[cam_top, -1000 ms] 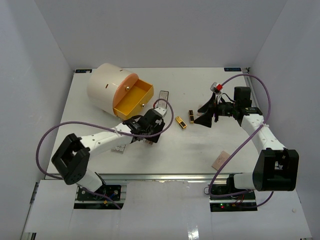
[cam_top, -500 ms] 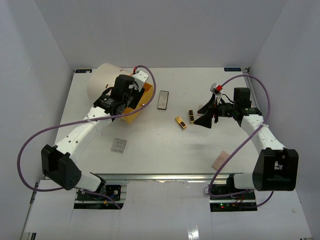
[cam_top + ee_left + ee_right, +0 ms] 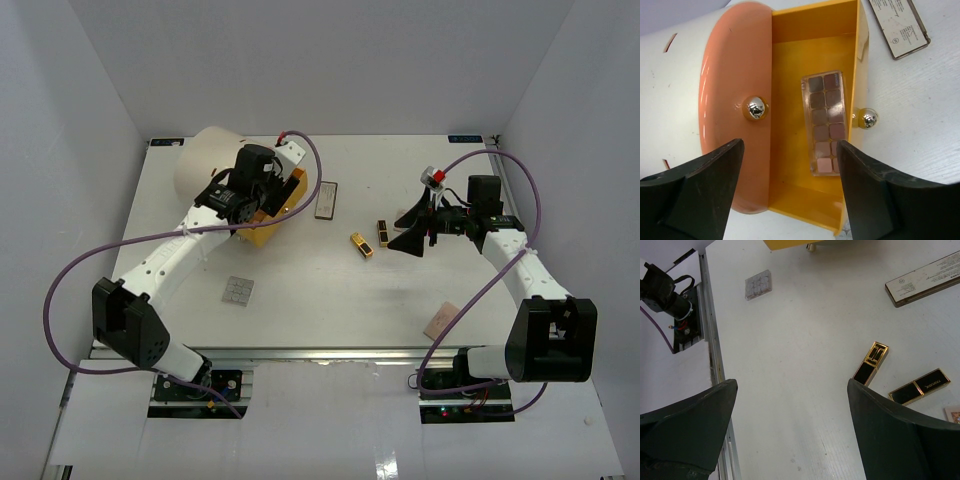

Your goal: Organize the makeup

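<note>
Top external shows white table point(image 3: 330, 300) inside pale walls point(image 3: 320, 60); left tool point(image 3: 790, 145), right tool point(image 3: 792, 385) spread.

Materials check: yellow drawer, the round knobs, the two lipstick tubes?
yellow drawer: looks like moulded plastic, smooth and semi-gloss, with a soft sheen on its walls.
knobs: mirror-bright with chrome-like reflections; metal or plated plastic, can't tell.
lipstick tubes: glossy black with gold trim; probably plastic with a metallic coating.

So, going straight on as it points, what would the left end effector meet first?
Most likely the eyeshadow palette lying in the open yellow drawer, or the drawer floor beside it; depth is unclear.
</note>
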Available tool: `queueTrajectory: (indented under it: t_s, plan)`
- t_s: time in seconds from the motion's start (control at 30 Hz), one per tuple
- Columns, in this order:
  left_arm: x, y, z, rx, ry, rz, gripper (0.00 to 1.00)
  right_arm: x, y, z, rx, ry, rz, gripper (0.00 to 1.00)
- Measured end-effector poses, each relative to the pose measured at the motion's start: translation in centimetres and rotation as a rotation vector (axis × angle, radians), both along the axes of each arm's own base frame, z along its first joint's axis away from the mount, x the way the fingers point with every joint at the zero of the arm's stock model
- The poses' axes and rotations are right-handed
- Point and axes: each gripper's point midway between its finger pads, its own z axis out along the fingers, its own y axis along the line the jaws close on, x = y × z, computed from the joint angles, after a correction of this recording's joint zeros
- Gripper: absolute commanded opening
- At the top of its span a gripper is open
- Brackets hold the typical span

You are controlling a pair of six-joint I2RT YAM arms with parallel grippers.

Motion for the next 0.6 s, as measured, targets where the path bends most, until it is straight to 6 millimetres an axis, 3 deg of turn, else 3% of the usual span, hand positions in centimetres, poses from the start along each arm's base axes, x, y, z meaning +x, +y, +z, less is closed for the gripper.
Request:
queueTrajectory:
  t_s: [0.27, 0.4, 0.5, 0.6]
  plan:
    - [0.1, 0.2, 0.2, 0.001, -0.009, 0.016, 0.91, 0.1, -0.1, -0.1, -0.004, 0.000, -0.007, 0.97]
    - [-0.5, -0.6, 1.0, -0.093, -0.003, 0.024, 0.98, 1.8, -1.2, -1.3, -0.085, 0.036, -0.131, 0.92]
    - [-2.2, -0.8, 4.0, -0.230, -0.047, 0.030, 0.98, 4.4, -2.7, -2.8, -0.180, 0.105, -0.297, 0.90]
    - [-5.6, -0.2, 8.2, -0.414, -0.138, 0.027, 0.98, 7.9, -4.2, -5.2, -0.307, 0.188, -0.492, 0.90]
